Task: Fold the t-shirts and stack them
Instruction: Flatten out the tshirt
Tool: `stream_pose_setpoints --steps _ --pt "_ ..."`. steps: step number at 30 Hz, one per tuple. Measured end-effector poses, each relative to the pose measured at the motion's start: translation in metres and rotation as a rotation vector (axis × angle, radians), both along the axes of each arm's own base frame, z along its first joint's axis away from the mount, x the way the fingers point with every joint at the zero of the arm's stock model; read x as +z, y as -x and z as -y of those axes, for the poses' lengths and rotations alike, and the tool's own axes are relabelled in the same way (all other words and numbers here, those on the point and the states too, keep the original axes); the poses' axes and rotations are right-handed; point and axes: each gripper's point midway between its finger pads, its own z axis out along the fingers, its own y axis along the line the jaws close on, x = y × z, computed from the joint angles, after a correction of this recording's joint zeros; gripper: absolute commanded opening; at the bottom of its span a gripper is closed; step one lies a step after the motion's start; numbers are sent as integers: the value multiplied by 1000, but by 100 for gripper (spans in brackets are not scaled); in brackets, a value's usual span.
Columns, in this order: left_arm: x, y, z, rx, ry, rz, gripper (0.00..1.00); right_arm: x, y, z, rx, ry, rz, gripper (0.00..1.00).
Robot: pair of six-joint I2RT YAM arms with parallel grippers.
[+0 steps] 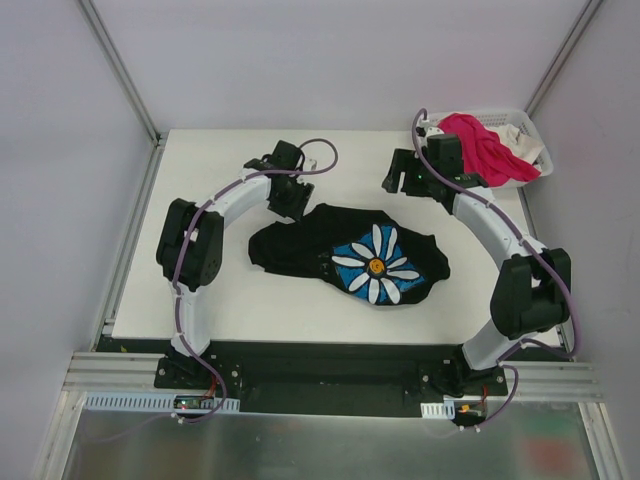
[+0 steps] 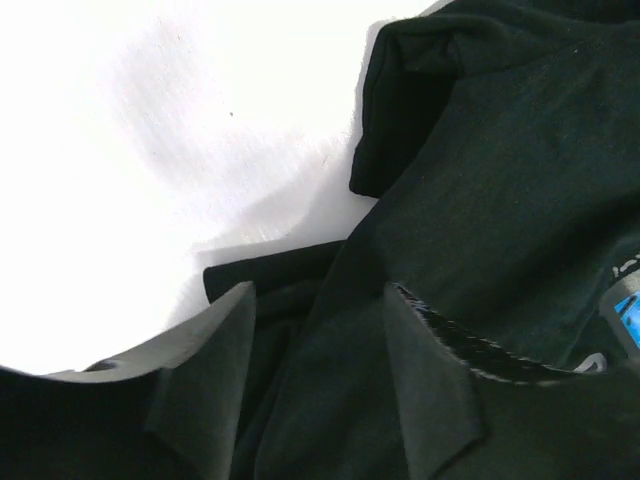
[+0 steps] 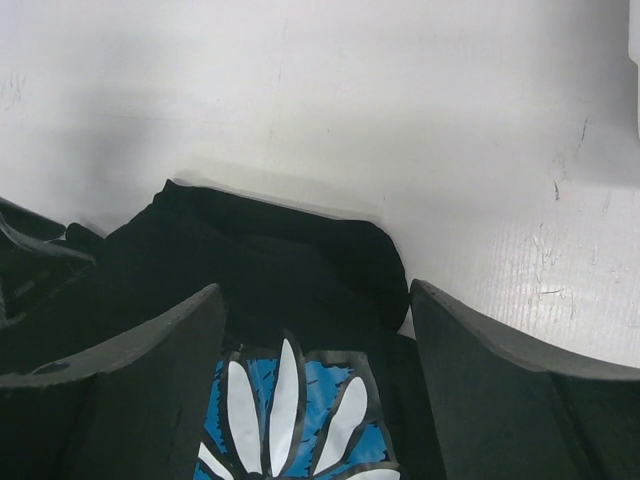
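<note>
The large black t-shirt with its white-and-blue daisy print lies crumpled in the middle of the table. My left gripper is down at the shirt's far left edge. In the left wrist view its jaws stand apart with a fold of black cloth lying between them. My right gripper hovers open just past the shirt's far right edge, and nothing is gripped between its fingers; the daisy shows below them. A bright pink t-shirt and a white one lie in the basket.
The white lattice basket stands at the table's back right corner, right behind the right wrist. White tabletop shows around the black shirt. Walls close in on three sides.
</note>
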Motion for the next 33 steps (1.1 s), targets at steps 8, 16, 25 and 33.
stream_pose_setpoints --steps 8,16,25,33 --pt "2 -1 2 -5 9 4 48 -8 3 1 0 5 -17 77" --pt "-6 7 1 -8 8 -27 55 -10 3 4 -5 8 -20 77" --pt "-15 17 2 -16 6 -57 34 -10 3 4 -6 8 -20 77" --pt "-19 26 7 -34 -1 -72 3 -10 3 6 -9 8 -20 77"
